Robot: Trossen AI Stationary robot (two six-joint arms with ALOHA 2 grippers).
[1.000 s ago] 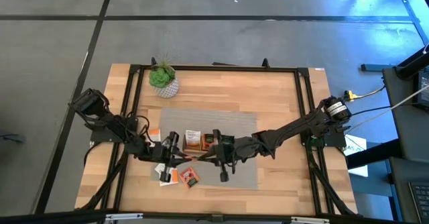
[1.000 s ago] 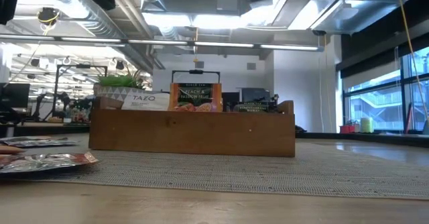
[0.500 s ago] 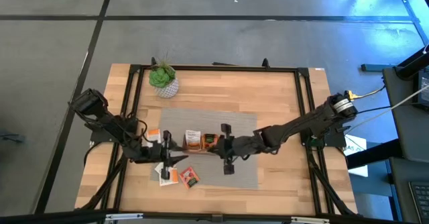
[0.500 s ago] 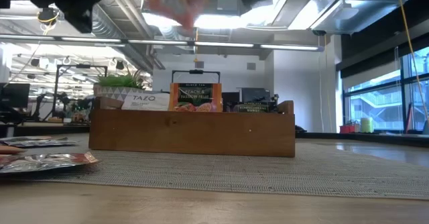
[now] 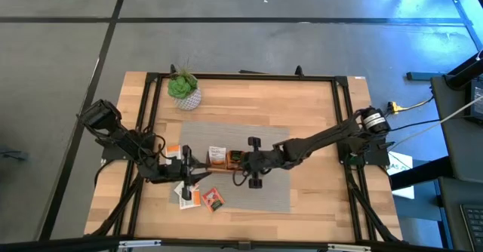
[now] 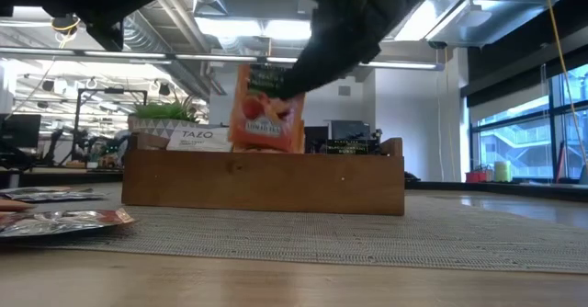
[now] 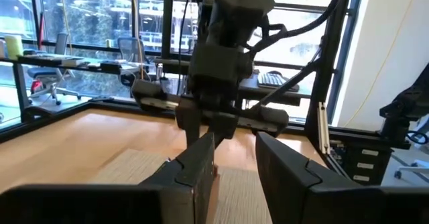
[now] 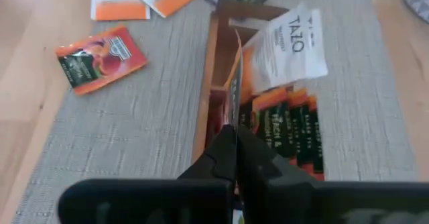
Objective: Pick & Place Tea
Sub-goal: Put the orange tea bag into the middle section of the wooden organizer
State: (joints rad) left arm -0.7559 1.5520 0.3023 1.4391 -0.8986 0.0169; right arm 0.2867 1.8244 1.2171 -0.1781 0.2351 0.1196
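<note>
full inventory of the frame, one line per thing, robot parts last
Wooden tray: one, brown, on the grey mat at table centre, sachets standing inside.
White Tazo sachet: one, white, leaning in the tray.
Orange-and-dark sachets in tray: a row, count unclear.
Held sachet: one, orange, above the tray in the right hand.
Loose sachets: several, white-orange and red, on the table left of the tray.
Mat: one, grey, under the tray.
Plant: one, green in a white pot, far left part of the table.
Left hand: open, over the loose sachets.
Right hand: shut on the held sachet.
</note>
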